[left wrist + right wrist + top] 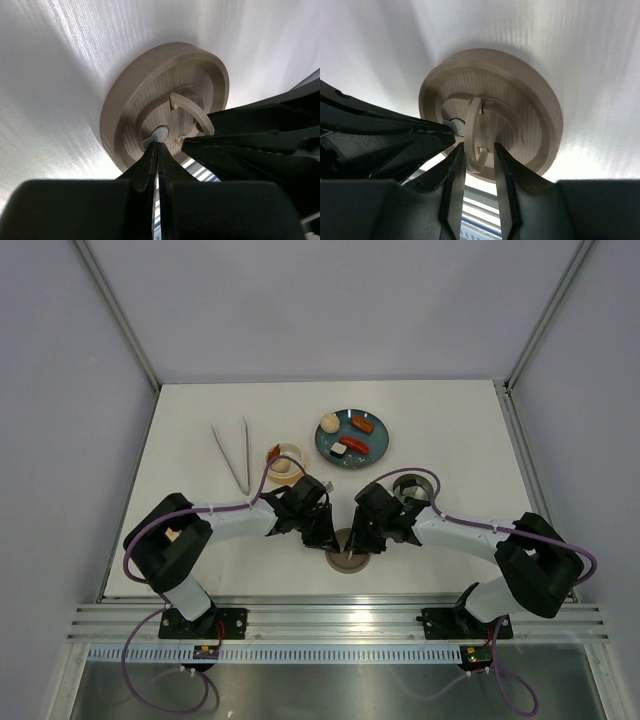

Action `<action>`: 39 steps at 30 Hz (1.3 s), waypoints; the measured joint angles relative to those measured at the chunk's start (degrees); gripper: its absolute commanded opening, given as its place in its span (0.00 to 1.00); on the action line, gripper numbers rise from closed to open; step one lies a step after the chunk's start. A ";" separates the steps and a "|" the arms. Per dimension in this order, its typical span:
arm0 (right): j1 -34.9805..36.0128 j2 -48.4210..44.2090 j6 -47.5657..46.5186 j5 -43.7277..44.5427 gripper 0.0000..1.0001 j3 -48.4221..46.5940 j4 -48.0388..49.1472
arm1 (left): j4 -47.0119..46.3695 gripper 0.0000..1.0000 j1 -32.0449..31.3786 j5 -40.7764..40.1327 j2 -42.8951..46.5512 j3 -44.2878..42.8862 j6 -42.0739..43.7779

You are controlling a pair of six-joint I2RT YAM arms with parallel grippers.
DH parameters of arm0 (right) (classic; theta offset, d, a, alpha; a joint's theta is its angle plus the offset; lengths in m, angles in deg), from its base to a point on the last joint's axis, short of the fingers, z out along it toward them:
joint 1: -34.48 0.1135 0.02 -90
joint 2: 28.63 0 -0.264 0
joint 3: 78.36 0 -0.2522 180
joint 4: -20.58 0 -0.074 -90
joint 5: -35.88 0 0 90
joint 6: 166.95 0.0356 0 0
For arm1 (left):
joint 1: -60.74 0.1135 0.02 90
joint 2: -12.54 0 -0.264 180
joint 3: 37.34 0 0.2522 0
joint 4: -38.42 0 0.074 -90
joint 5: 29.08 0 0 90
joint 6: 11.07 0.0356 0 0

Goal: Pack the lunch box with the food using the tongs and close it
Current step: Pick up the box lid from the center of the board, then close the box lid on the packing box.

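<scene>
Tongs [229,460]: long axis near-to-far, joined end near, open tips far.

Beige lid [135,105], teal plate [381,438]

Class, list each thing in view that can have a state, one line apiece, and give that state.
lid: lying flat, handle loop raised.
left gripper: shut, tips at the lid's grey plug.
right gripper: open, straddling the handle loop.
tongs: lying untouched.
teal plate: holding food.
</scene>
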 measured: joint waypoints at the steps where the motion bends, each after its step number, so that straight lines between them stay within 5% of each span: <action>1: 0.44 0.61 -0.26 0.13 0.31 -0.39 -0.17 | -0.04 0.00 0.02 0.04 0.00 0.00 -0.02; 2: 0.96 1.09 -0.42 0.50 0.26 -0.74 -0.31 | -0.07 0.00 0.02 0.04 0.00 0.00 -0.02; 3: 1.57 1.46 -0.57 1.01 0.07 -1.22 -0.55 | -0.09 0.00 0.00 0.04 0.00 0.00 -0.02; 4: 2.12 1.73 -1.05 1.46 0.00 -1.70 -0.90 | -0.09 0.00 -0.02 0.02 0.00 0.00 0.00; 11: 4.63 2.32 -2.40 7.85 0.00 -6.40 -9.05 | -0.24 0.00 -0.13 -0.07 0.57 -0.20 0.24; 14: 4.70 1.88 -4.46 12.57 0.00 -10.56 -14.47 | 3.23 0.25 0.17 -0.79 1.81 -0.52 2.32; 16: 4.68 1.16 -6.32 16.15 0.00 -13.79 -17.99 | 6.99 0.57 0.90 -0.90 2.64 -1.22 3.82; 18: 4.68 0.44 -8.50 19.74 0.00 -17.07 -21.22 | 10.38 0.70 1.88 -1.14 4.26 -2.03 5.75; 27: 1.97 -0.24 -16.24 28.63 0.00 -26.18 -30.80 | 21.40 0.69 8.55 -4.20 18.01 -10.80 11.34; 39: -25.66 -2.69 -23.37 16.41 0.00 -27.80 -29.77 | 24.24 0.66 12.24 -5.40 21.90 -7.58 12.55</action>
